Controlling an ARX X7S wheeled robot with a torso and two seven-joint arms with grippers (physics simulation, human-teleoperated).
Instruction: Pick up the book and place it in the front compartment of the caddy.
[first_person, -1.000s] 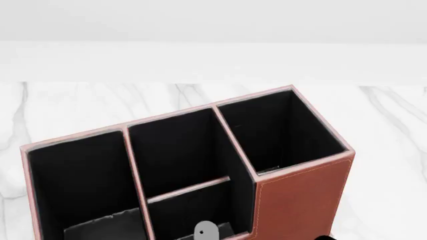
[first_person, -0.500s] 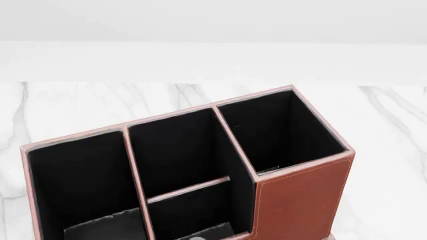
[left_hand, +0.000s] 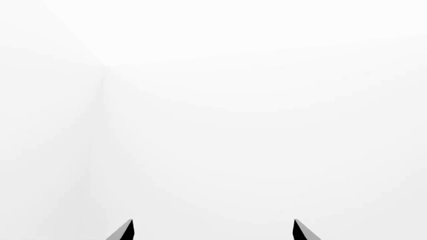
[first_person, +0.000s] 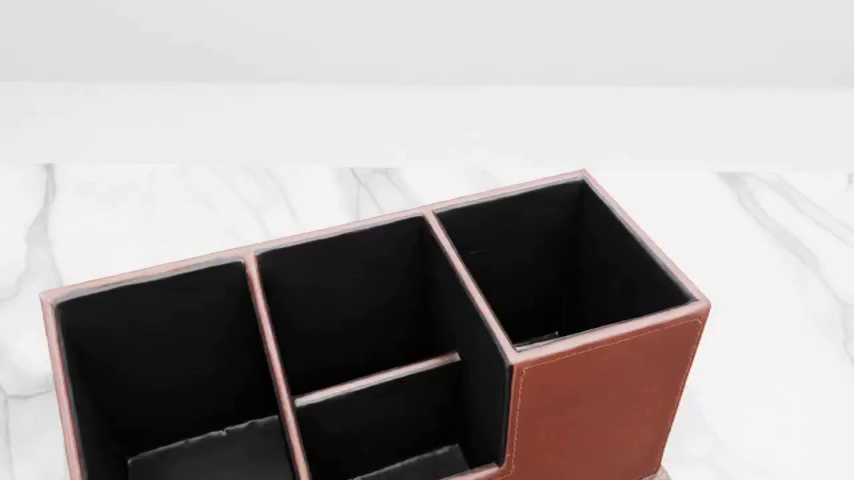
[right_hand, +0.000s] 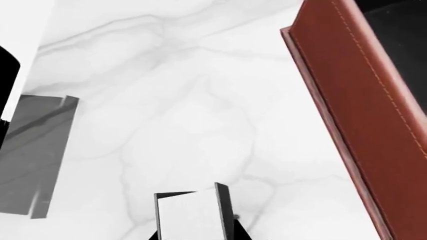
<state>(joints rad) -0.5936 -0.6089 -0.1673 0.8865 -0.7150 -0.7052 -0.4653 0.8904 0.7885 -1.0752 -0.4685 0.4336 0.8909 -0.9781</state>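
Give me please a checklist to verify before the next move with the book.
1. Book held by the right tool: ok, it sits between the fingers.
2. Front compartment, the small middle cell with the low outer wall, free: ok, it looks empty.
3. Book over that cell: not ok, it is beside the caddy outer wall, over the table.
4. Book higher than the caddy rim: cannot tell.
5. Left tool out of the way: ok, open, facing only white background.
6. Right tool seen from the head view: not ok, out of frame.
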